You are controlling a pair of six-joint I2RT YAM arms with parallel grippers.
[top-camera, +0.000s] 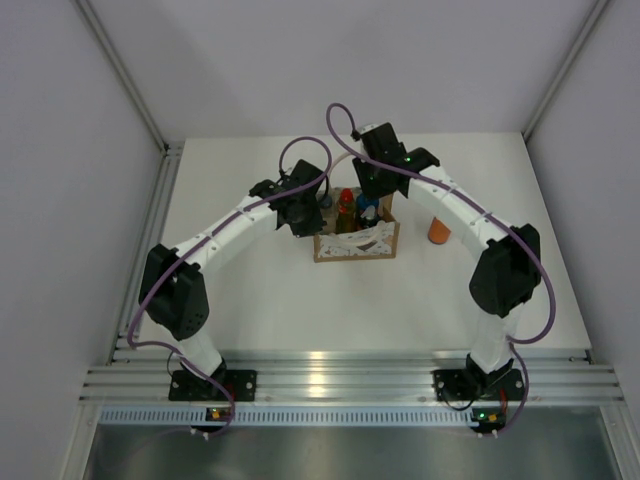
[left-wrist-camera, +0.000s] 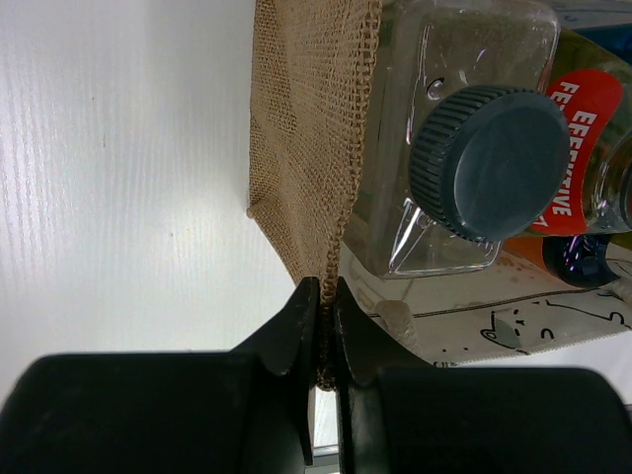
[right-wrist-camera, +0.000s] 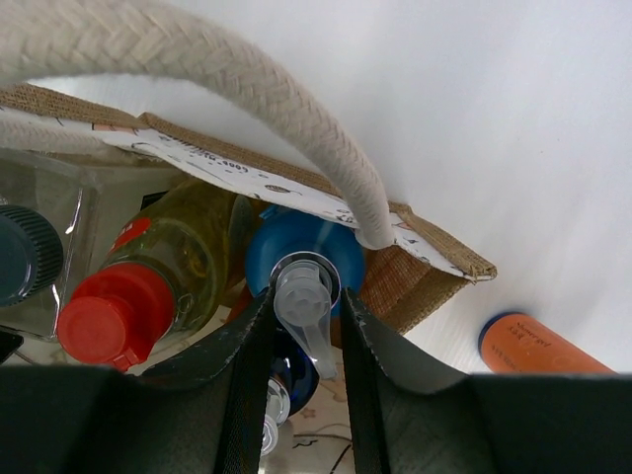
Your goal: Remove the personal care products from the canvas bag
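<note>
**Both grippers at the bag, mid-tabletop**

Toward the back of the white tabletop [top-camera: 250, 300], near its middle: the bag [top-camera: 356, 243], upright, mouth open upward. Wide bare surface in front and to the left; less room behind, toward the back edge. Just off to the right, apart from the bag: an orange bottle [top-camera: 438, 229] out on the tabletop. Hemmed in by pale walls [top-camera: 70, 150] at the sides and back, with a ribbed metal rail [top-camera: 340, 378] along the near edge.

Pinching the bag's left wall with the left gripper [left-wrist-camera: 326, 301]: black fingers pressed together over the coarse, fraying burlap rim. Straddling the clear plastic pump head of the pump bottle [right-wrist-camera: 296, 247] with the right gripper [right-wrist-camera: 306, 306], one finger to each side, a rounded blue collar beneath.

Packed close inside the bag, with little slack: a clear bottle [left-wrist-camera: 395, 118], square-shouldered, with a ribbed dark cap; beside it a red-capped bottle [right-wrist-camera: 158, 276], yellow-green and glossy, next to the pump bottle. Arching over the mouth, close above the right gripper: a thick braided cream handle [right-wrist-camera: 247, 89]. Front panel smooth and white, printed with small drawings.
</note>
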